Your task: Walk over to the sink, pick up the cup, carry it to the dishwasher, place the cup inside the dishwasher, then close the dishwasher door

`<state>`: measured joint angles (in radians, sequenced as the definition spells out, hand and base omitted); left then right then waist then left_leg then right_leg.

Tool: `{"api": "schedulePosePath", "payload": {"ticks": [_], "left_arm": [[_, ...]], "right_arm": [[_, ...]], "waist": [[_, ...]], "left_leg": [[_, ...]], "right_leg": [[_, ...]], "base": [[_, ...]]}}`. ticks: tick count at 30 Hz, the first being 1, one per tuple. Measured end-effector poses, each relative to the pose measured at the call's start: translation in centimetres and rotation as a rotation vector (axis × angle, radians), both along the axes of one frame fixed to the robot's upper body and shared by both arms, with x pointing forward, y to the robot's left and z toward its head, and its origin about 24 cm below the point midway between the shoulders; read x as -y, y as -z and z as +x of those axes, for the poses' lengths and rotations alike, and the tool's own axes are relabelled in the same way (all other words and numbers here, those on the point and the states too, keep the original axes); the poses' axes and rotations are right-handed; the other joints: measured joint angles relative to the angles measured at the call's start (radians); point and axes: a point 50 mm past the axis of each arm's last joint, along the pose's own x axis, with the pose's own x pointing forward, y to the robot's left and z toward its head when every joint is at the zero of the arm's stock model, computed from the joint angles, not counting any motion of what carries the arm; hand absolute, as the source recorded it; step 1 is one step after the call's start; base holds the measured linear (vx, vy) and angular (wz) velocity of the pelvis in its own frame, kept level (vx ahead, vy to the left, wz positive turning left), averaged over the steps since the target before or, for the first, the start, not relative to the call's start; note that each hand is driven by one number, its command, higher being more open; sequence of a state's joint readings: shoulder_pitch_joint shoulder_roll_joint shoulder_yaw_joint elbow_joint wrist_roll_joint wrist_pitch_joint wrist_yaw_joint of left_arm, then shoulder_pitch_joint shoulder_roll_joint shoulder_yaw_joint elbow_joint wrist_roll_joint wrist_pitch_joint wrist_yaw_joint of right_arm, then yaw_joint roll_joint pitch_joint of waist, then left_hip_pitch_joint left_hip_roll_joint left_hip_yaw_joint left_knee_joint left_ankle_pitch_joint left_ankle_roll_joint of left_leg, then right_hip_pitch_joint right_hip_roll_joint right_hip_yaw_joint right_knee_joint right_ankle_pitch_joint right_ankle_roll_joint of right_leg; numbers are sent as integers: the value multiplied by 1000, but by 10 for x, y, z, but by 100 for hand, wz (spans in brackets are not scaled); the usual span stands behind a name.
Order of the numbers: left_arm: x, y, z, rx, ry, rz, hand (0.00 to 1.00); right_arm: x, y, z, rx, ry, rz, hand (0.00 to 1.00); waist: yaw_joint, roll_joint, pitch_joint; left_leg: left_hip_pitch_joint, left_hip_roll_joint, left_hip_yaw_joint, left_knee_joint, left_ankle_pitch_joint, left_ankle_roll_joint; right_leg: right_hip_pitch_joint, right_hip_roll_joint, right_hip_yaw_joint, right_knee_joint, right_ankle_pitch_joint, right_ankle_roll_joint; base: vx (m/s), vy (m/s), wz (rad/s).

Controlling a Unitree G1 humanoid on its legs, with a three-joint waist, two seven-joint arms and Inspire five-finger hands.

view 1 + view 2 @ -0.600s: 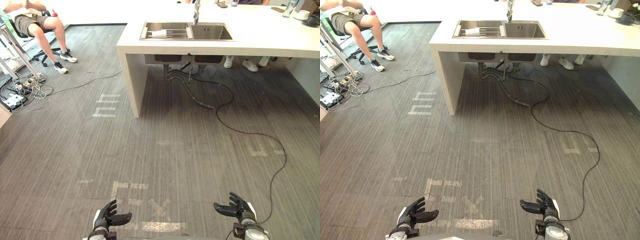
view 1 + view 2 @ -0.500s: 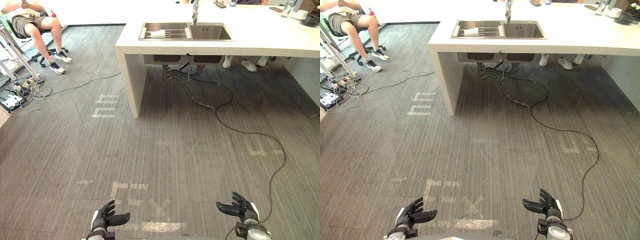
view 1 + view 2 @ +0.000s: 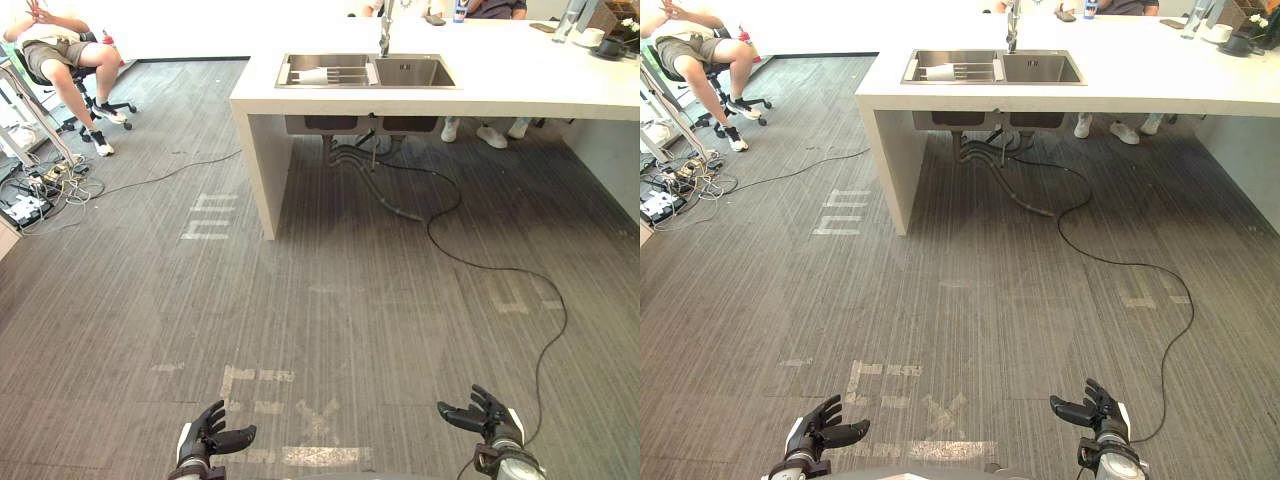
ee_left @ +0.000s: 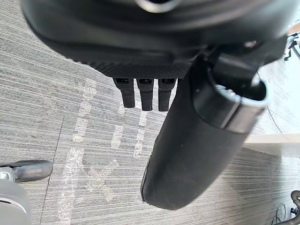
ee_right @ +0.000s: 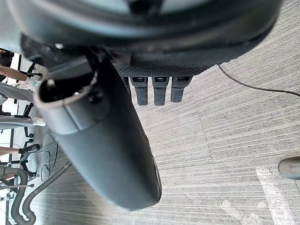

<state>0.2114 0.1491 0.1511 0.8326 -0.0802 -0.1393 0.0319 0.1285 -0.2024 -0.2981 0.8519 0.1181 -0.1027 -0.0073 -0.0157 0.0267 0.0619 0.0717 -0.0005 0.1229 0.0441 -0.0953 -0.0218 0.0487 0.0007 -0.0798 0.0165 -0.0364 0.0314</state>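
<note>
Left robot hand (image 3: 206, 444) and right robot hand (image 3: 491, 420) are hanging open, empty. White cup (image 3: 312, 74) is lying sideways in the sink (image 3: 420, 72) far ahead, probably light and slippery; grab round its middle.

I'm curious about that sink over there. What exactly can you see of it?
The sink is a metal-looking double basin sunk into a white counter, near the counter's left end. A tap rises at its back edge, roughly between the two basins. In the left basin a rack of thin bars carries a white cup lying on its side. Grey hoses hang beneath the sink and trail to the floor.
</note>
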Motion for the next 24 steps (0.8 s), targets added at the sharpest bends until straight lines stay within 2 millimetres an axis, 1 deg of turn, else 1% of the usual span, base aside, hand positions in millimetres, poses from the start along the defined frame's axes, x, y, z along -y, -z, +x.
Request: {"api": "schedulePosePath", "payload": {"ticks": [3, 6, 7, 9, 10, 11, 12, 13, 14, 15, 16, 17, 18, 19, 20, 21, 22, 23, 24], "left_arm": [[0, 0, 0, 0, -4, 5, 90], [-1, 0, 1, 7, -24, -2, 90], [-1, -1, 1, 9, -29, -3, 90], [-1, -1, 3, 19, -39, -10, 90], [-1, -2, 3, 24, -45, -12, 90], [-1, -2, 3, 26, -49, -16, 90], [-1, -2, 3, 28, -54, -19, 90], [-1, -2, 4, 33, -60, -20, 90], [-1, -4, 8, 45, -58, -18, 90], [-3, -5, 9, 50, -63, -8, 90], [-4, -6, 10, 53, -67, -4, 90], [-5, -7, 12, 61, -68, -1, 90], [-6, -9, 19, 79, -67, -1, 90], [-6, -11, 24, 93, -64, -1, 90], [-5, -14, 35, 122, -63, -2, 90], [-5, -17, 42, 140, -62, -2, 90], [-7, -19, 47, 151, -59, 8, 90], [-7, -19, 48, 149, -58, 8, 90], [-3, -18, 51, 152, -58, -1, 90]], "right_arm": [[0, 0, 2, 4, 0, -1, 90], [0, -3, 9, 21, 0, -6, 90], [0, -4, 12, 27, 1, -9, 90], [-1, -5, 18, 40, 2, -13, 90], [-1, -6, 20, 44, 2, -13, 90], [0, -5, 17, 37, 8, -16, 90], [0, -5, 16, 32, 11, -17, 90], [-1, -5, 17, 32, 11, -16, 90], [-4, -4, 18, 30, 4, -12, 90], [-7, -1, 17, 14, -6, 1, 90], [-9, -1, 17, 11, -13, 4, 90], [-10, -1, 19, 13, -22, 6, 90], [-10, -1, 20, 16, -22, 6, 90], [-9, -2, 20, 17, -22, 3, 90], [-7, -4, 23, 24, -25, -5, 90], [-5, -5, 24, 27, -26, -11, 90], [-4, -5, 23, 23, -25, -13, 90], [-3, -4, 21, 19, -22, -16, 90], [-1, -5, 22, 15, -20, -20, 90]], "waist": [[1, -4, 3], [2, -5, 12], [3, -5, 20], [4, -4, 36], [13, -6, 44], [19, -13, 50], [16, -25, 57], [17, -20, 62], [12, -22, 85], [3, -24, 103], [3, -23, 110], [0, -16, 118], [-7, -2, 126], [-13, 5, 134], [-32, 24, 150], [-42, 25, 155], [-50, -3, 152], [-53, -7, 152], [-52, 10, 157]], "left_leg": [[-2, 6, 13, 0, -3, 5], [-21, 15, 32, 21, -20, 24], [-35, 17, 39, 47, -39, 27], [-53, 22, 53, 92, -80, 26], [-71, 21, 67, 135, -117, 34], [-81, 10, 73, 172, -153, 47], [-81, 2, 72, 180, -167, 51], [-76, -5, 70, 187, -182, 58], [-54, -9, 63, 189, -190, 72], [-17, -5, 54, 185, -205, 72], [2, 0, 52, 182, -212, 67], [30, 20, 48, 174, -226, 48], [59, 47, 32, 154, -233, 37], [75, 64, 19, 136, -233, 31], [109, 103, -6, 100, -231, 16], [127, 123, -16, 88, -228, 10], [154, 125, -37, 104, -233, -30], [165, 137, -46, 137, -247, -54], [157, 174, -57, 238, -246, -77]], "right_leg": [[-7, 7, 8, 0, 0, 0], [-30, 14, 28, 8, -3, -5], [-44, 14, 32, 28, -18, -14], [-83, 5, 19, 101, -76, -14], [-127, -19, -9, 204, -130, 0], [-173, -50, -29, 309, -188, 30], [-197, -66, -40, 374, -204, 34], [-251, -93, -66, 499, -221, 40], [-341, -131, -107, 696, -217, 50], [-374, -152, -144, 761, -245, 28], [-389, -158, -164, 758, -254, 20], [-425, -157, -199, 719, -258, 13], [-457, -144, -233, 638, -252, 11], [-472, -134, -248, 593, -240, 11], [-505, -115, -264, 494, -191, 11], [-529, -111, -258, 392, -122, 17], [-533, -113, -220, 237, 7, 15], [-530, -114, -205, 263, 100, -11], [-531, -95, -216, 351, 103, -62]], "base": [[10, -19, -13], [10, -5, -22], [14, 9, -18], [2, 18, -26], [35, 50, -29], [64, 60, -20], [132, 68, -7], [195, 48, 7], [313, 32, 16], [321, 4, 19], [383, -17, 13], [437, -50, 17], [464, -74, 29], [529, -135, 58], [557, -182, 67], [712, -267, 83], [622, -263, 62], [676, -315, 47], [545, -264, 13]]}}
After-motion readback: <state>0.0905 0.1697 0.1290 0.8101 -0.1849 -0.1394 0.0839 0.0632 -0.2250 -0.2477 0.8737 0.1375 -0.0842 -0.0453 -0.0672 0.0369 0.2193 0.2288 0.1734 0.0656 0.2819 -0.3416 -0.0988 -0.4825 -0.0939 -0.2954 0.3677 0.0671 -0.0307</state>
